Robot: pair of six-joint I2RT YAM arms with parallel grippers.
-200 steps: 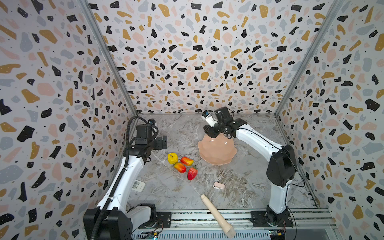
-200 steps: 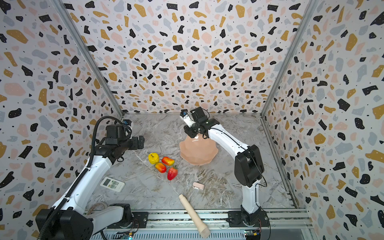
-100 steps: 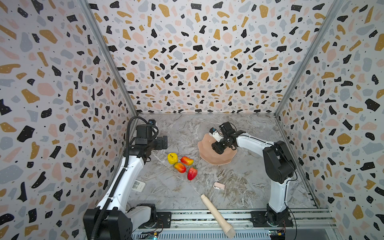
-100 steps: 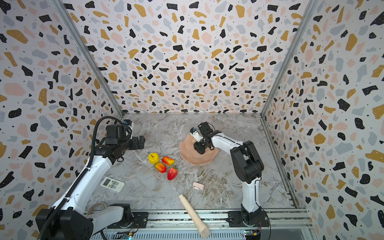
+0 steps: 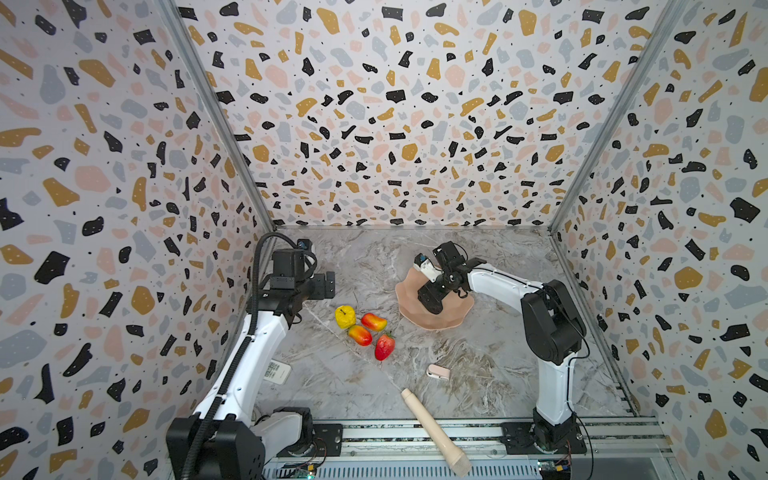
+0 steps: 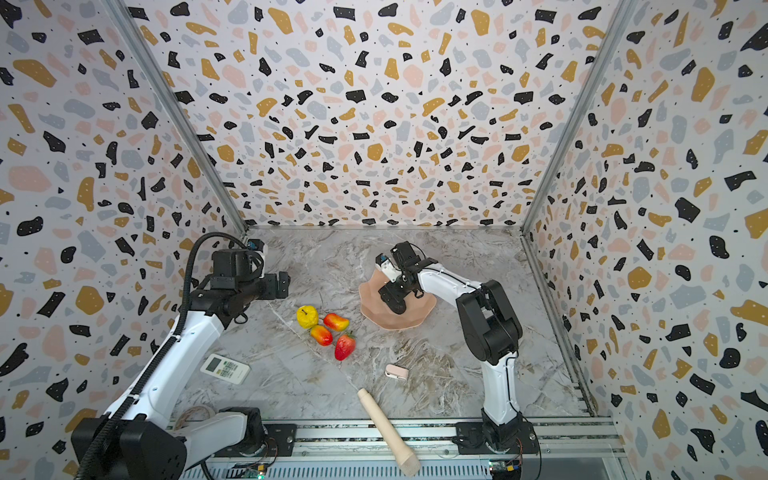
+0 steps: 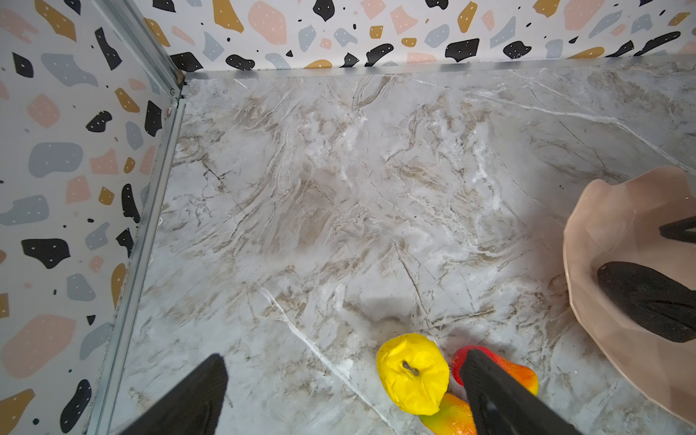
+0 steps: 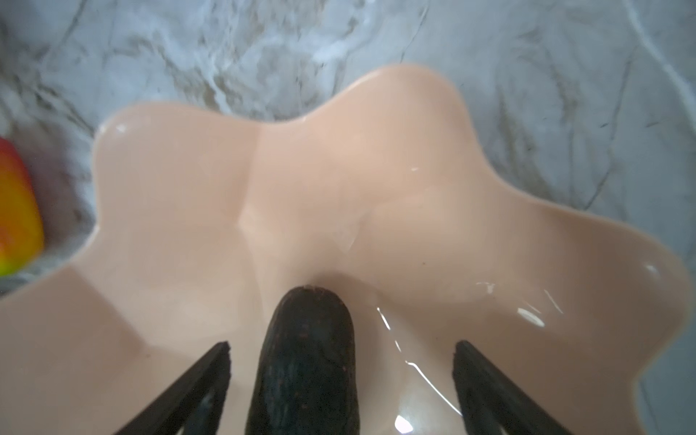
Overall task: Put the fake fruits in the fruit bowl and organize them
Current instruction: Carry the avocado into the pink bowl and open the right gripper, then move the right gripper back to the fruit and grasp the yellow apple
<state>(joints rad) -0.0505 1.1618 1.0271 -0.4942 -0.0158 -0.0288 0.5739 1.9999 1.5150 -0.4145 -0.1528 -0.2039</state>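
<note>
The peach-pink fruit bowl [image 5: 449, 318] [image 6: 409, 318] sits right of centre. My right gripper [image 5: 430, 301] [image 8: 341, 348] hangs open inside it. The black oval fruit [image 8: 305, 361] lies on the bowl's floor [image 8: 339, 169] between the spread fingers, touching neither. Left of the bowl, on the marble, cluster the yellow fruit [image 5: 345, 316] [image 7: 412, 373], two red-orange ovals [image 5: 373, 321] [image 5: 360, 335] and the strawberry [image 5: 384, 346]. My left gripper [image 5: 322, 284] [image 7: 344, 357] is open and empty above the floor, just behind the yellow fruit.
A pale pink clip [image 5: 437, 371] lies in front of the bowl. A beige wooden rod [image 5: 434, 432] reaches over the front rail. A white remote [image 6: 225, 368] rests beside the left arm. Patterned walls close in the left, back and right sides.
My right gripper came down from the bowl's far rim into the bowl with the black fruit, then opened and let it go. The left arm has not moved.
</note>
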